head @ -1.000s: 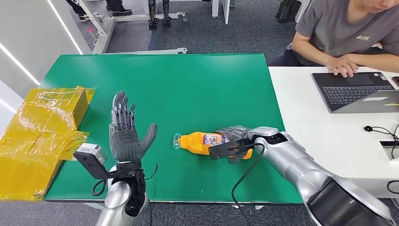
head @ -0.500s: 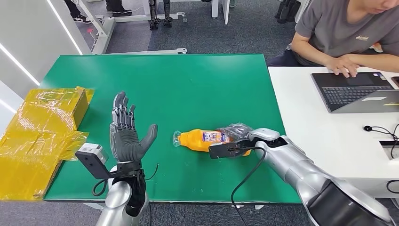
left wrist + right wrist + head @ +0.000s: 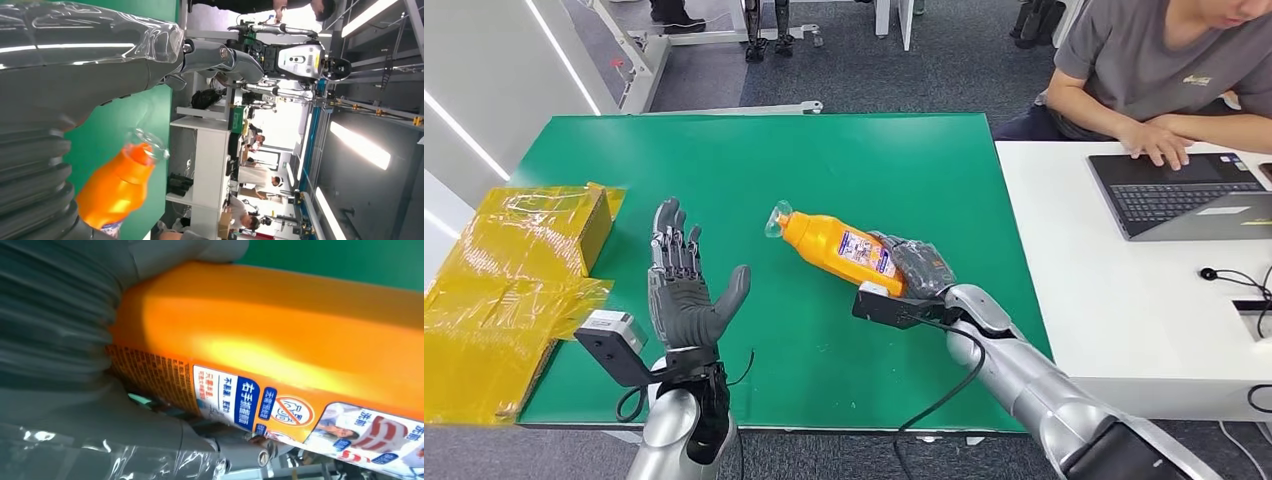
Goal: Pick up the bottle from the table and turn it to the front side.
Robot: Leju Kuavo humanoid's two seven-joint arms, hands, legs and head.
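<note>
Green matting covers the table, with a white desk butted against its right edge, where a person rests a hand beside a laptop. A cardboard box covered in yellow tape sits at the table's left edge.

The bottle is orange with a clear cap and a printed label, and it is in the right hand, which grips its base end with fingers wrapped around the body. Its long axis runs diagonally, cap pointing to the far left and base to the near right at the hand. It sits in the middle of the table area, tilted with the cap end raised; whether the base end touches the mat cannot be told. From the right wrist the label faces the camera, blue and white text boxes on the orange side.

The left hand stands upright over the near left of the table, palm turned toward the bottle, fingers spread and holding nothing. From the left wrist the bottle's neck and cap show beyond the thumb.

Half a second ago the bottle lay nearly level along the table, cap to the left, nearer the front edge. Since then it has been carried farther back and swung round, so the cap now aims at the far left. The left hand has barely shifted.
</note>
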